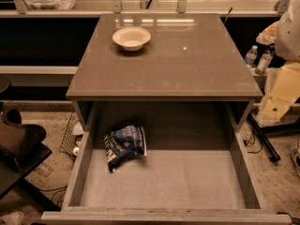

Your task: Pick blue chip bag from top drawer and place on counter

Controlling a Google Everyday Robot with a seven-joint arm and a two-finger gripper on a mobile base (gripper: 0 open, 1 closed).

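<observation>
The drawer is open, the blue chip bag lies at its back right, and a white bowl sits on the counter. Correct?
No: the camera view shows the blue chip bag at the back left of the drawer, not the right. The bowl is on the counter. The gripper is in view at the far right.

Arm (288,29) at far right edge of my view, folded downward; claw (268,136) low beneath it.

Blue chip bag (124,146): small, crumpled, dark-blue foil, pale lettering; lying at rear left of top drawer (187,186) floor, near left wall. Top drawer: grey-brown, shallow, pulled open. Worktop (187,64): glossy grey-brown slab above, reflecting light. Gripper: in view at far right.
</observation>
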